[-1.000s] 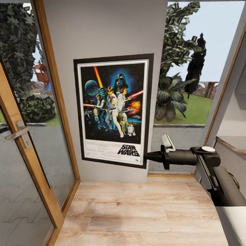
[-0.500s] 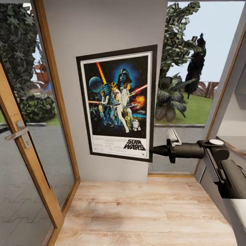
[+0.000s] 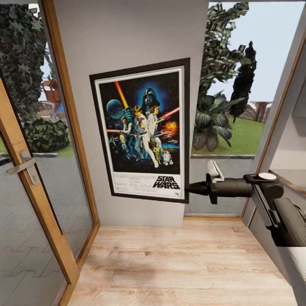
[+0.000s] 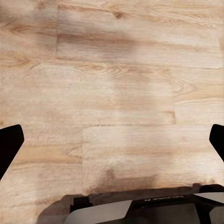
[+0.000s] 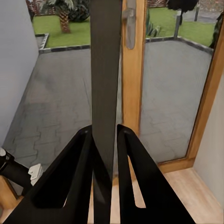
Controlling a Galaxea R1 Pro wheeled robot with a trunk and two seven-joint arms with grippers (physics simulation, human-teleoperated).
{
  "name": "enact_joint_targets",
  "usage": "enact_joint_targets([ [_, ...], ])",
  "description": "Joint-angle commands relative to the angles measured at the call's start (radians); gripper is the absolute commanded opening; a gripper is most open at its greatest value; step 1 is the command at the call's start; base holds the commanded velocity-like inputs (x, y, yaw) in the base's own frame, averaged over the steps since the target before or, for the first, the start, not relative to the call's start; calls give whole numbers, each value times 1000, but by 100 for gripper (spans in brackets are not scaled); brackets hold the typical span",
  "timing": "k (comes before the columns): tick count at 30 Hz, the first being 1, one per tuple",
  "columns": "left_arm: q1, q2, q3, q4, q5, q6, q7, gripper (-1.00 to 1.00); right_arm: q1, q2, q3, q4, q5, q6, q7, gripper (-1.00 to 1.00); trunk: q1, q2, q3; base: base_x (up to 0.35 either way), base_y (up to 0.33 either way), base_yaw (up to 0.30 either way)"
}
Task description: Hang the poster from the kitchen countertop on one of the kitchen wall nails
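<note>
The right arm reaches level across the view, its end effector (image 3: 190, 188) clenched on the poster's (image 3: 142, 131) lower right edge, holding it upright, slightly tilted, against the grey wall (image 3: 127, 34).

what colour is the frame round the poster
Black, thin, with a white border inside; the poster shows best in the head view.

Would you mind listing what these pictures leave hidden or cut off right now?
- Wall nail: not visible in the head view; any nail behind the poster is covered by it.
- Poster's face: right wrist view shows just its dark edge, clamped in the right gripper.
- Left gripper: fingertips cut off by the left wrist view's side edges, above wooden floor.
- Poster's small print: too small to read.
</note>
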Motion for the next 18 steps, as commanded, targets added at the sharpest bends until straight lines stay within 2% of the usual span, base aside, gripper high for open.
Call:
enact_joint_targets([
  [1,0,0,3,-1,-1,0,-6,100,0,0,6,0,-7,11,0,-100,0,-1,0,0,0,0],
  [10,0,0,2,-1,-1,0,-6,100,0,0,12,-3,-8,10,3,-100,0,-1,0,0,0,0],
  [18,0,0,2,-1,-1,0,-7,100,-2,0,11,-6,-7,-25,38,-100,0,-1,0,0,0,0],
])
